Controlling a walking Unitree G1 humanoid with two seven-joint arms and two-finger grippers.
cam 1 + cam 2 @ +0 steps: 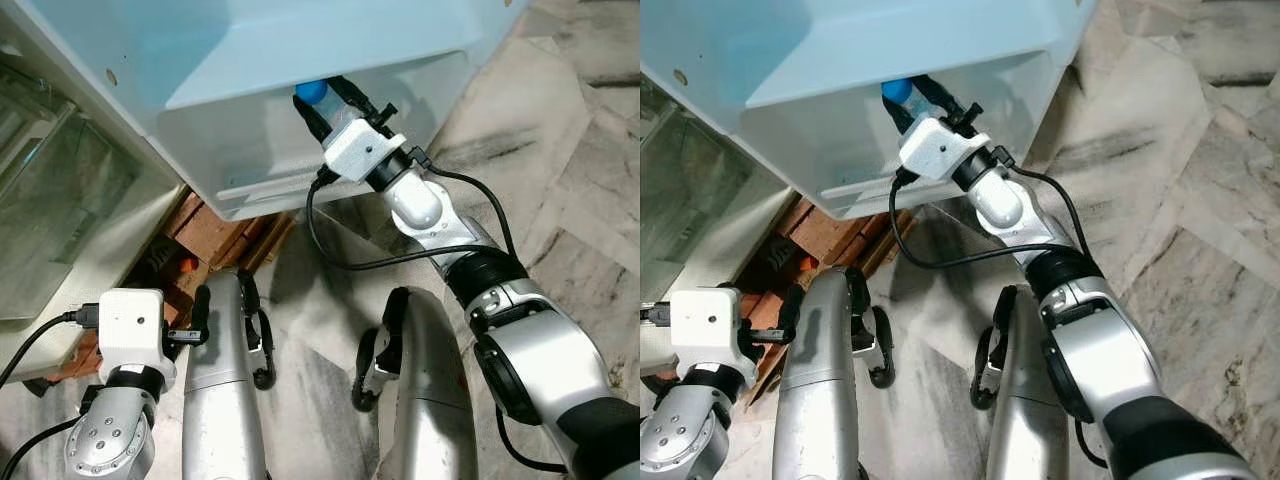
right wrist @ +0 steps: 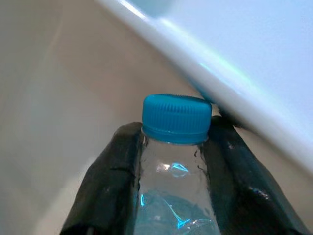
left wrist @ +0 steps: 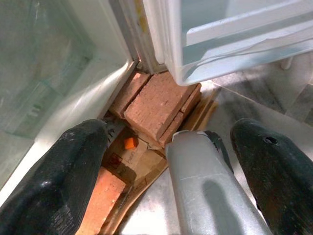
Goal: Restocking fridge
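Note:
A clear water bottle with a blue cap (image 2: 177,117) sits between the two black fingers of my right gripper (image 2: 175,147), which is shut on its neck. In the left eye view the blue cap of the water bottle (image 1: 311,92) and the right gripper (image 1: 332,108) are inside the white fridge door shelf (image 1: 250,150), just under the shelf above it. My left gripper (image 3: 171,147) hangs low by the fridge's base with its fingers wide apart and nothing between them.
Red bricks (image 3: 156,105) and wooden strips prop up the fridge's bottom corner. The glass-fronted fridge interior (image 1: 50,200) lies to the left. My silver legs (image 1: 220,390) stand on the marble floor (image 1: 570,140). A black cable (image 1: 340,255) loops under the right arm.

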